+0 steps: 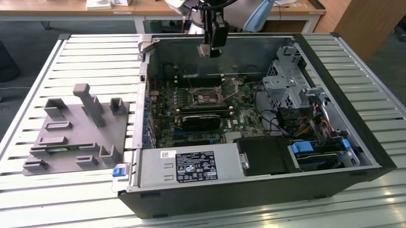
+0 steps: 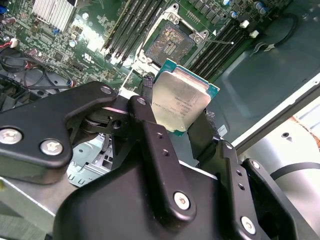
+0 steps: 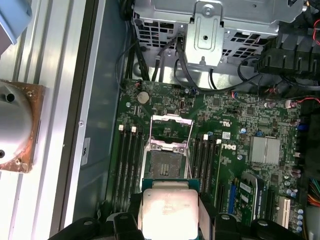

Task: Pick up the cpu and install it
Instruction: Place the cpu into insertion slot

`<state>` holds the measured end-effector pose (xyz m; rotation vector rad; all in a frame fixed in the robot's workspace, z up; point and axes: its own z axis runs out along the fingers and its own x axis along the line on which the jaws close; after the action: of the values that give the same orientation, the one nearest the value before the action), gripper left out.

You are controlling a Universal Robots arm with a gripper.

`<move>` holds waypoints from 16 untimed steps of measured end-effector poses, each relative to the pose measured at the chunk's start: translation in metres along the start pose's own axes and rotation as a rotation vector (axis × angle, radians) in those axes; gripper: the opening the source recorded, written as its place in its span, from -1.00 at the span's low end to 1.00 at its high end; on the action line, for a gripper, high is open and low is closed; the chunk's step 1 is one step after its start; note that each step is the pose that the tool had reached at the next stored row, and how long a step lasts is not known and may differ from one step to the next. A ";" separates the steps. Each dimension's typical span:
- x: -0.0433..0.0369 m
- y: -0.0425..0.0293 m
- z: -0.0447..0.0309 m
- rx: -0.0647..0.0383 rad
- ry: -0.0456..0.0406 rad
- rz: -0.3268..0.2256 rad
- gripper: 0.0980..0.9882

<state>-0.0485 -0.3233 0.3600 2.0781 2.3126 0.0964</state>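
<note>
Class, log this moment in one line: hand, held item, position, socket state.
hand: shut on cpu | position: over motherboard, near socket | socket: open, empty | cpu: not seated

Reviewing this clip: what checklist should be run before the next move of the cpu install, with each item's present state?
1. cpu held between the fingers of the gripper: ok, clamped on opposite edges.
2. socket empty: ok, its contacts lie bare in both wrist views.
3. load frame flipped open: ok.
4. cpu above the socket: ok, it hangs over the motherboard beside the opening.
5. cpu corner marking matched to the socket: cannot tell.
6. cpu level with the socket: cannot tell.
</note>
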 end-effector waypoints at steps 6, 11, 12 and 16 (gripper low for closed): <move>-0.0001 -0.0002 0.0021 0.000 -0.0001 0.000 -0.02; -0.0003 -0.0010 0.0150 0.000 -0.0001 0.000 -0.02; -0.0003 -0.0010 0.0159 0.000 -0.0001 0.000 -0.02; -0.0004 -0.0012 0.0177 0.000 -0.0001 0.000 -0.02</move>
<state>-0.0485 -0.3233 0.3423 2.0781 2.3126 0.0963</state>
